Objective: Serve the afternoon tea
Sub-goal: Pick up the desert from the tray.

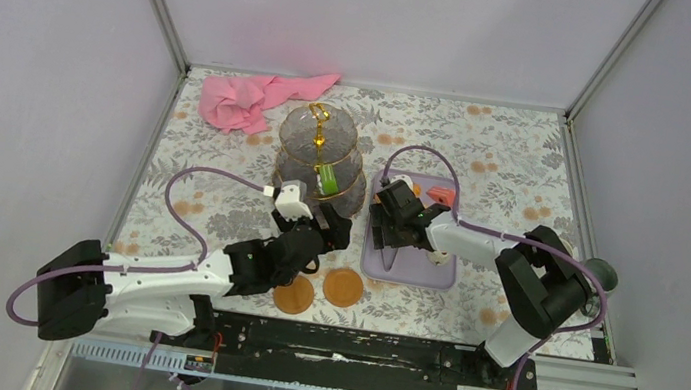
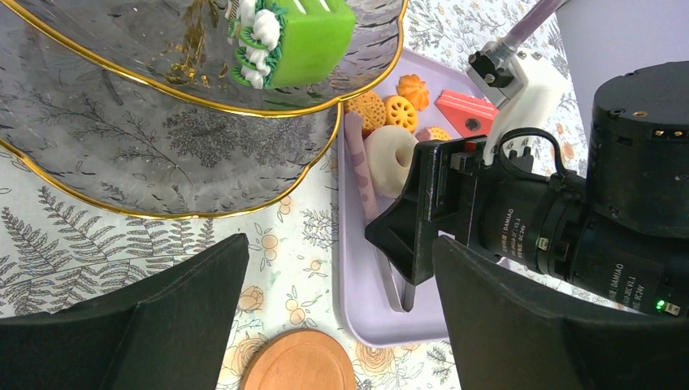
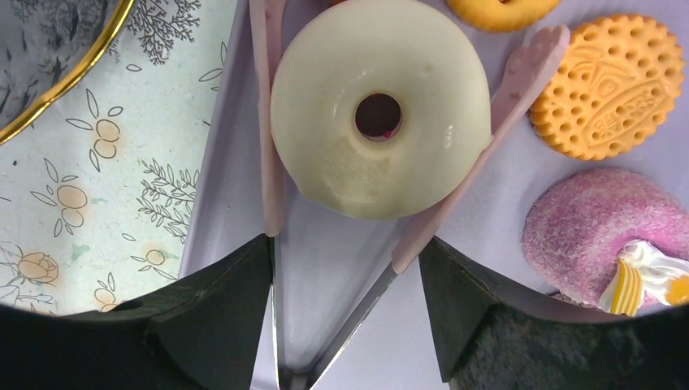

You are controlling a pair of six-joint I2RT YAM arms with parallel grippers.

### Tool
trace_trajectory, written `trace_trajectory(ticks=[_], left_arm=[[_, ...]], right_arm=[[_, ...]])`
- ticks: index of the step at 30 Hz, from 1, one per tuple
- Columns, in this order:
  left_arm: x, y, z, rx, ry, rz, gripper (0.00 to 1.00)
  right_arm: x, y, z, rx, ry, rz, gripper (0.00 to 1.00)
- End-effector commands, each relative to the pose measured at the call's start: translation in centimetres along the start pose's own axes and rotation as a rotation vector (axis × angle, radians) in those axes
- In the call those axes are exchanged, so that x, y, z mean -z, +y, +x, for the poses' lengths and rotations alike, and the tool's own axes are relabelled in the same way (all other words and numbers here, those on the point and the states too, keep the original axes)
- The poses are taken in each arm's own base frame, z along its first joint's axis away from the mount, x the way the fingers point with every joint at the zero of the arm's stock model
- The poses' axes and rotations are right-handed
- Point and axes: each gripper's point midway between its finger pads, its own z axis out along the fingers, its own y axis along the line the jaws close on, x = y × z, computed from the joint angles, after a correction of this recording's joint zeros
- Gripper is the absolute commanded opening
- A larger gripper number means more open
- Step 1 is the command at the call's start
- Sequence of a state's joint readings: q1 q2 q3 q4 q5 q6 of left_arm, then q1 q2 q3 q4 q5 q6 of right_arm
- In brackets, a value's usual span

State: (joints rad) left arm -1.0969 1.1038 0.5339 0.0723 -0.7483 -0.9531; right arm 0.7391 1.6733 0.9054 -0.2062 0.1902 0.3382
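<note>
The three-tier glass stand (image 1: 319,156) with gold rims (image 2: 162,146) stands mid-table, and a green cake (image 2: 296,36) rests on its middle tier. A cream doughnut (image 3: 380,106) lies on the lilac tray (image 3: 504,325) between the two arms of the pink tongs (image 3: 268,122). My right gripper (image 3: 345,244) straddles the tongs near their hinge, fingers closing around both arms. Orange biscuits (image 3: 608,85) and a pink cupcake (image 3: 601,227) lie beside it. My left gripper (image 2: 341,244) hangs open and empty over the tablecloth, between the stand's bottom tier and the tray (image 2: 366,309).
Two round orange-brown discs (image 1: 343,287) lie near the front edge, one just below my left gripper (image 2: 296,361). A pink cloth (image 1: 253,100) lies at the back left. A grey-green mug (image 1: 601,277) stands at the right edge, behind the right arm.
</note>
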Motion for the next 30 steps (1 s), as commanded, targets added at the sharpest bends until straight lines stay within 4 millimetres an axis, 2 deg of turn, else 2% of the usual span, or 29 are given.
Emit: trace_trajectory(ticks=[1,5,11,18,30], left_arm=[[0.0,0.3,-1.0,0.031,-0.040,-0.013,0.91],[0.1,0.2,-1.2,0.037,-0.043,-0.008,0.91],[0.5,0.1,-2.0,0.037,-0.062,-0.008,0.91],[0.8,0.1,-3.0,0.022,-0.084,-0.013,0.91],[1.4,0.1,-5.1,-0.005,-0.140,-0.028,0.91]], right_arm=[[-1.3,-1.6,6.3,-0.013,0.211,0.056,0.69],[-1.2,-1.8,6.2,-0.018,0.213,0.073,0.61],[0.4,-2.2,4.9,-0.025,0.171,0.090,0.50],[2.9,-2.4,3.2,-0.030,0.123,0.090,0.47],[6.7,-1.9,1.8,-0.003,0.065,0.055,0.44]])
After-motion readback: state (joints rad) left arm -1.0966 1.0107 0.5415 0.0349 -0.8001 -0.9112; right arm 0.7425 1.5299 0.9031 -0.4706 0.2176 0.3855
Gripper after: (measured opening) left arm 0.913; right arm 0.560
